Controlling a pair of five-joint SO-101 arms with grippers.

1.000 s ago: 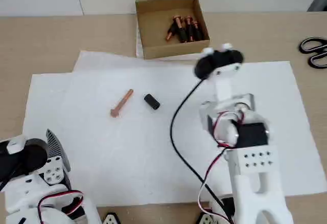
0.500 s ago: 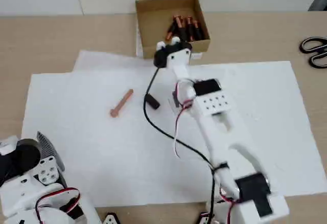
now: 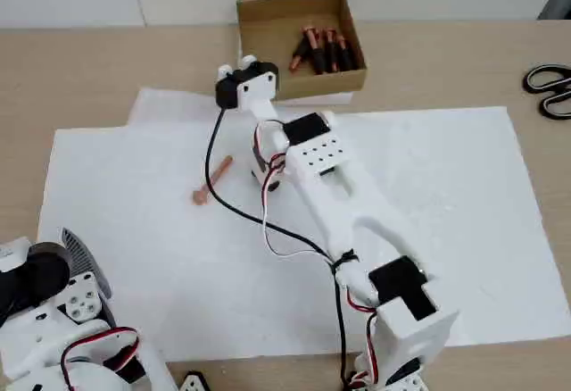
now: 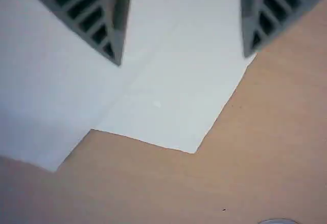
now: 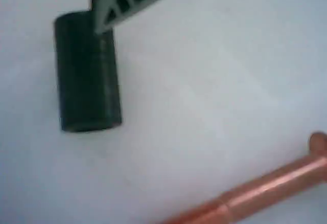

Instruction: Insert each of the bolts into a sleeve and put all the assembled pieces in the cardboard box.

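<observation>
Since the right arm (image 3: pixel 326 177) lies across the middle of the paper (image 3: pixel 446 195), the high view hides the sleeve under it. The right wrist view does show the sleeve (image 5: pixel 87 70), black and lying on its side on the paper. The right gripper (image 5: pixel 110 9) is at one end of it, mostly cut off, so can't tell if it's spread or closed, or touching. Bolt (image 3: pixel 212 179) lies flat beside the arm, long axis diagonal, head toward the near-left, tip toward the cardboard box (image 3: pixel 268 61). Its axis is crosswise to the sleeve's, and the two are apart. Box sits at the far paper edge with several assembled pieces (image 3: pixel 323 49) inside. Left gripper (image 4: pixel 182 52) is spread wide, holding nothing, over the paper's corner at the near-left of the table (image 3: pixel 89 61). Bare paper between it and the bolt. Scissors (image 3: pixel 549 87) cut off at the far-right edge.
</observation>
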